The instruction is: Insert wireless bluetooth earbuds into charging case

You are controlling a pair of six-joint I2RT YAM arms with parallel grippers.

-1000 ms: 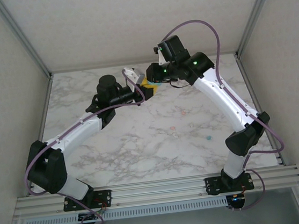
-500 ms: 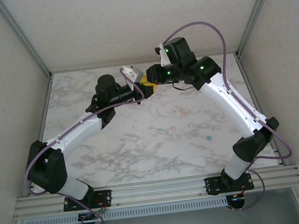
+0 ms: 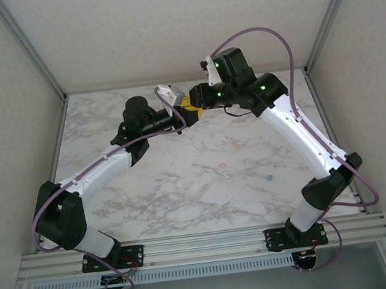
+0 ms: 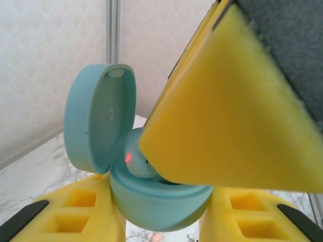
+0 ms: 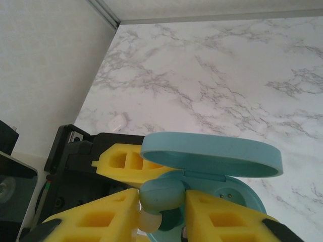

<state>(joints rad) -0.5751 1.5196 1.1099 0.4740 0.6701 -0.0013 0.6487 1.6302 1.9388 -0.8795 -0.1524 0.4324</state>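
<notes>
A pale teal charging case (image 4: 159, 201) with its lid (image 4: 98, 121) swung open is held above the back of the table, and my left gripper (image 4: 161, 219) is shut on its base. My right gripper (image 5: 161, 201) is shut on a teal earbud (image 5: 162, 193). It holds the earbud in the mouth of the case (image 5: 237, 201), beside an empty socket with two contacts (image 5: 229, 193). A red light glows on the earbud (image 4: 132, 160). In the top view both grippers meet at the case (image 3: 189, 107). Loose earbuds lie on the marble: pinkish ones (image 3: 234, 142) (image 3: 221, 168) and a teal one (image 3: 268, 176).
A small white pebble-like object (image 5: 119, 120) lies on the marble near the back left wall. The table (image 3: 149, 191) is walled at the back and on both sides. A pinkish earbud (image 4: 156, 236) lies on the table under the case.
The right arm's elbow and wrist have swung outward to the right and turned, while its fingers stayed at the case. The left arm has kept still.
</notes>
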